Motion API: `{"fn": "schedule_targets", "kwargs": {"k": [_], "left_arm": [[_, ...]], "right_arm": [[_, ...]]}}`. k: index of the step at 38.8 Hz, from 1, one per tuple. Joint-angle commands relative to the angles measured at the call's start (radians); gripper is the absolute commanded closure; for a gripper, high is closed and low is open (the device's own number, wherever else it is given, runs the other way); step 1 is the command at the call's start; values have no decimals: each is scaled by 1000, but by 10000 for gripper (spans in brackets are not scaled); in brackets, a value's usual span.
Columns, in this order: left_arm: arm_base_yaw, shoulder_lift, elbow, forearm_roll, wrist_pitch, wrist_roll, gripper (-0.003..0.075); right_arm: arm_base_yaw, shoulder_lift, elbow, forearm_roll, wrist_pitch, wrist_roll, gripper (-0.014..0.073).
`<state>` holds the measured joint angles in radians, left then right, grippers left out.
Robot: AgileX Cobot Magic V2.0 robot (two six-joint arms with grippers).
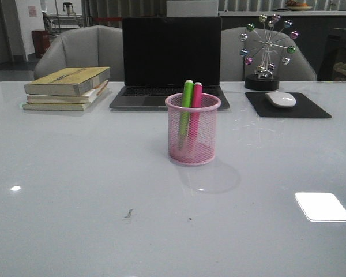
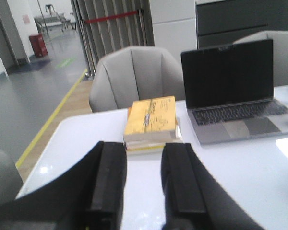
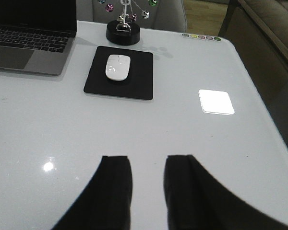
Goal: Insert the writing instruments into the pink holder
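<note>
Pink holder [image 1: 192, 137] upright mid-bench [image 1: 75, 173], nearer far edge. Green pen [image 1: 186, 109] and pink pen [image 1: 195, 112] stand inside, side by side, tops above rim. Laptop [image 1: 170, 60] just behind. Left fingers [image 2: 146, 177] parted, empty; right fingers [image 3: 148, 191] parted, empty.

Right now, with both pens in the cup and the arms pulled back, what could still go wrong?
The green pen and pink pen lean in the pink cup and stick out above its rim, so an arm sweeping low over the table's middle could catch them and tip the cup. The left gripper faces the stack of books, and the right gripper faces the mouse; driving straight ahead could shove either one.
</note>
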<state>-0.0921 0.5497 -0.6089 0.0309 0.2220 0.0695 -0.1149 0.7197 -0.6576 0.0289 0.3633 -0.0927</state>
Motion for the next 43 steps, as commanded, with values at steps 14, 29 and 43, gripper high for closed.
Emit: {"fn": "schedule_targets", "kwargs": {"k": [14, 29, 43], "left_arm": [[3, -3, -24, -3, -67, -8, 441], [3, -3, -24, -3, -66, -8, 442], [3, -3, -24, -3, -66, -8, 442]], "right_arm": [[-5, -7, -29, -8, -78, -3, 274], [-5, -4, -29, -8, -78, -3, 274], [-5, -4, -29, -7, -90, -3, 274]]}}
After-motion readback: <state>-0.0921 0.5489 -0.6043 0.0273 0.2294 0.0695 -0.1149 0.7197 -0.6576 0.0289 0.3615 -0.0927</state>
